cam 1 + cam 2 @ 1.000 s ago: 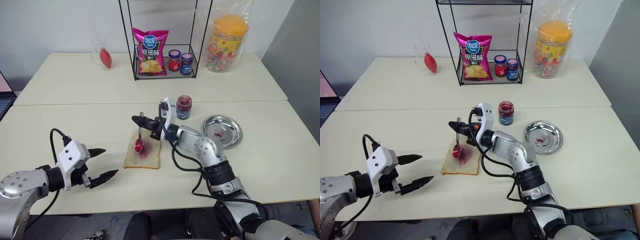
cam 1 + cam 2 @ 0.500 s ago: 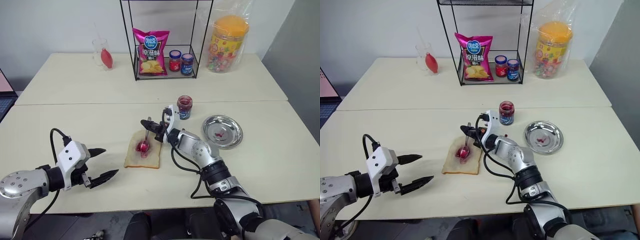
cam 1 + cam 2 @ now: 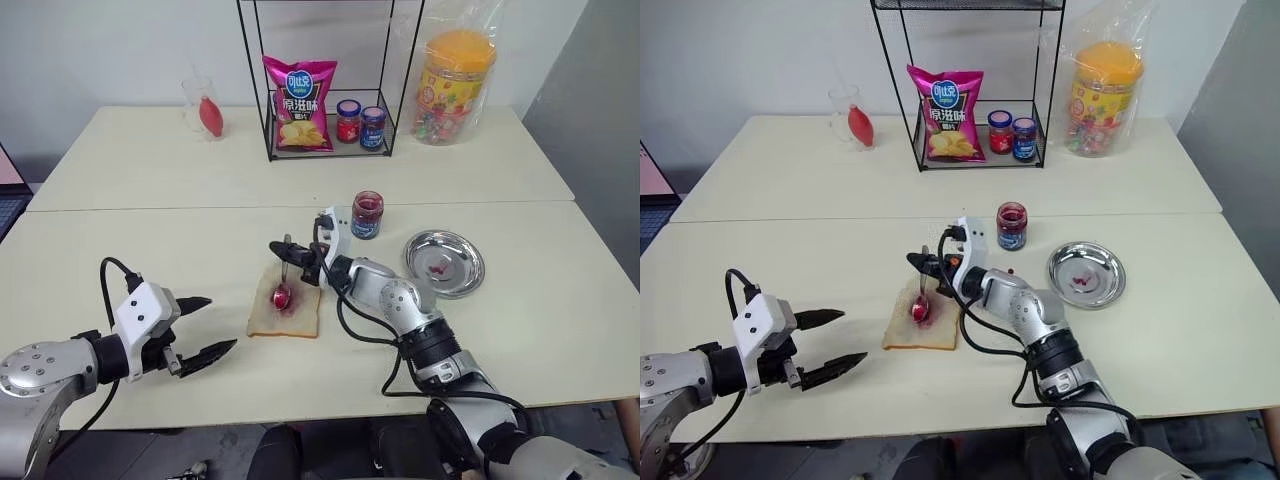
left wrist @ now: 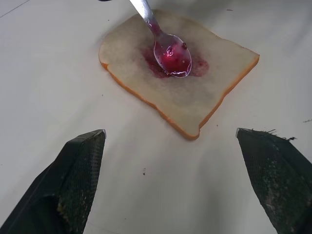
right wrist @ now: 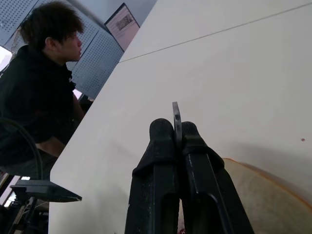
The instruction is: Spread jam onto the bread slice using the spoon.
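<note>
Right claw (image 3: 283, 250) clenched on the spoon (image 3: 283, 279), pinching the top end of the handle; right wrist view shows the handle tip poking out between the closed fingers (image 5: 163, 146). Spoon hangs nearly upright, long axis running from the claw down and toward the near edge, bowl at the bottom, handle end up and far. Bowl, loaded with red jam (image 4: 170, 54), sits at the bread slice's centre; looks touching or just about, can't tell for sure.

Bread slice (image 3: 300, 312) lies flat on the tabletop (image 3: 150, 250), just near-left of the right claw. Only a small purple-red patch around the bowl; the rest of the slice out to the crust is bare.

Progress, as I read it: jam scooped and delivered, spreading barely begun. Left to do: drag the bowl outward to cover the slice, possibly another scoop.

Left claw (image 3: 200, 325) released, fingers (image 4: 78, 180) wide apart, hovering over the tabletop well left of the bread, pointing toward it, holding nothing.

Further out: open jam jar (image 3: 367, 214) just far-right of the right claw, lid off. Metal plate (image 3: 444, 262) right of that, a few red spots in it.
</note>
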